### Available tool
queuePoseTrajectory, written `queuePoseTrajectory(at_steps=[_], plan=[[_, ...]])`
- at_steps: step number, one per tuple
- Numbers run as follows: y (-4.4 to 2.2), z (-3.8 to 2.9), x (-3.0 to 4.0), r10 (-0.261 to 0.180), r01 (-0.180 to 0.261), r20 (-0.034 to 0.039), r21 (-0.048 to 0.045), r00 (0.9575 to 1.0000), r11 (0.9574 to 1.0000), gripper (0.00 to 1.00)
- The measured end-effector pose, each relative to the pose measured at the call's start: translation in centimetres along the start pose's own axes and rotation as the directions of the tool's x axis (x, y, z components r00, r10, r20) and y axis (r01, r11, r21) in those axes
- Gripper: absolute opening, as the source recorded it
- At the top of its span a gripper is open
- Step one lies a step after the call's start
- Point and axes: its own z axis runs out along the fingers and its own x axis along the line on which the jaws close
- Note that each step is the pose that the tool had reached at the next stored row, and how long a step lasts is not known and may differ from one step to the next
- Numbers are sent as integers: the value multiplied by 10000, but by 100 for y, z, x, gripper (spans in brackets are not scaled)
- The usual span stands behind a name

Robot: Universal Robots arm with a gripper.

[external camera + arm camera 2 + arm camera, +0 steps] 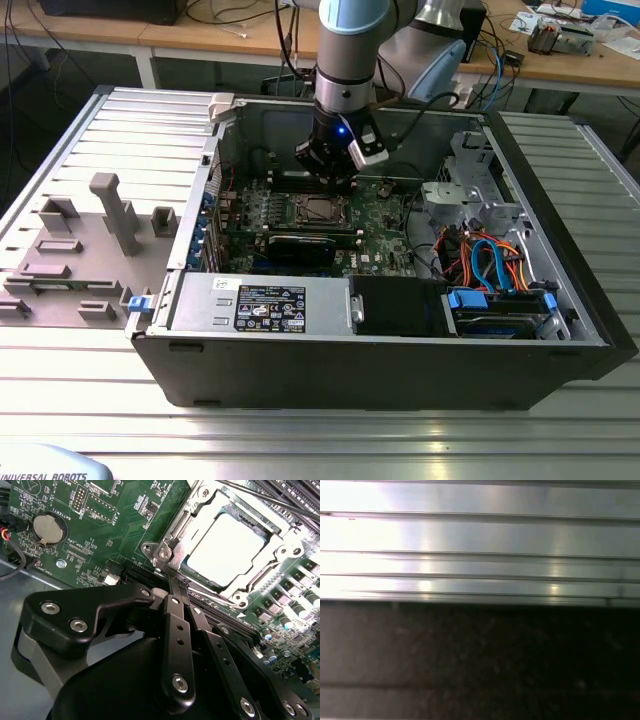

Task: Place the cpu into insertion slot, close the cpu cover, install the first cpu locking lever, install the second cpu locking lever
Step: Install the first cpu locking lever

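The open computer case (pixel 560 300) lies on the table with my gripper (pixel 330 168) lowered inside it, just behind the insertion slot (pixel 318 208). In the second wrist view the cpu (pixel 225 542) sits flat in the slot with its silver top showing. The cpu cover (pixel 252 577) lies down around the cpu as a silver frame. My gripper (pixel 173 582) has its two black fingers (pixel 176 625) side by side and shut. Their tips rest at the slot's corner beside a screw post (pixel 164 555). A thin lever rod (pixel 260 499) runs along the far side of the cover. Nothing lies between the fingers.
A coin battery (pixel 46 529) sits on the green board. Black memory slots (pixel 295 490) flank the slot. A black graphics card (pixel 300 248), the power supply (pixel 260 300) and drive cables (pixel 490 260) crowd the case. A grey fixture plate (pixel 90 230) lies at the exterior view's left.
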Motion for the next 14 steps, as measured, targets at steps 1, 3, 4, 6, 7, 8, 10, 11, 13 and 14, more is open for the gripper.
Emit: queuePoseTrajectory(at_steps=[1, 3, 4, 6, 7, 8, 10, 11, 13, 14], plan=[[0, 1, 0, 0, 0, 1, -1, 10000, 10000, 11], [0, 0, 0, 0, 0, 2, -2, 10000, 10000, 11], [0, -5, -1, 0, 0, 4, -1, 10000, 10000, 11], [2, -25, 0, 0, 0, 1, -2, 10000, 10000, 11], [2, -26, -1, 0, 0, 3, -3, 10000, 10000, 11], [2, -26, -1, 0, 0, 3, -3, 10000, 10000, 11], [1, -26, 0, 0, 0, 0, 3, 10000, 10000, 11], [0, -25, 0, 0, 0, 0, 7, 10000, 10000, 11], [0, -20, -1, 0, 0, 0, 16, 10000, 10000, 11], [-1, -16, -1, -1, 1, 0, 19, 10000, 10000, 11]])
